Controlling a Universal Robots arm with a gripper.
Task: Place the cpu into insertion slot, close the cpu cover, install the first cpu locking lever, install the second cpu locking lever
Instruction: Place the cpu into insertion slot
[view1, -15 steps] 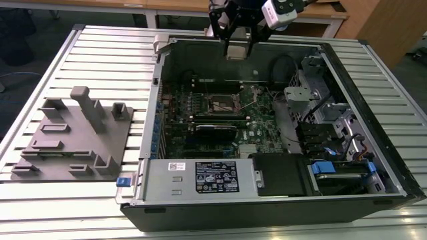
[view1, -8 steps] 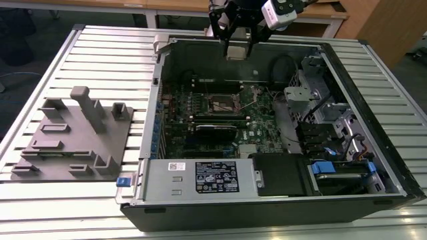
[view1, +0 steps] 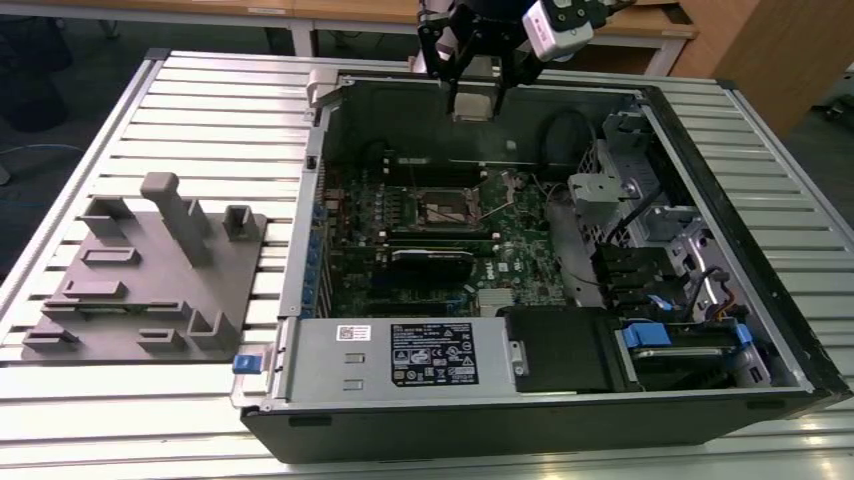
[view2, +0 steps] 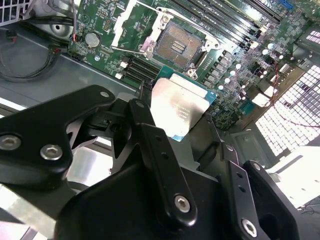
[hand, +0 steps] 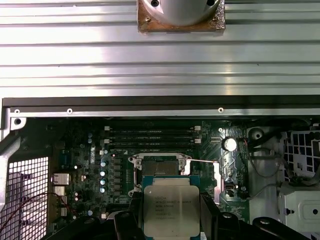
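Note:
My gripper (view1: 470, 100) hangs above the far wall of the open computer case, shut on the cpu (view1: 469, 106). In both wrist views the cpu (view2: 180, 107) (hand: 167, 205) shows as a flat square chip with a silvery top and green edge, pinched between the black fingers (view2: 145, 120). The insertion slot (view1: 447, 208) (view2: 177, 45) (hand: 159, 169) lies open on the green motherboard (view1: 514, 240), some way below the chip and apart from it. The cpu cover (view2: 131, 21) stands tilted up beside the slot. A thin locking lever (hand: 201, 161) sticks out sideways from the socket.
The case (view1: 747, 250) lies on its side on a slatted aluminium table (view1: 214, 120). A grey fixture block (view1: 147, 270) stands at the exterior view's left. Long memory slots (hand: 150, 135), cables (view2: 30, 65), a drive cage (view1: 627, 190) and a black shroud (view1: 561, 345) surround the socket.

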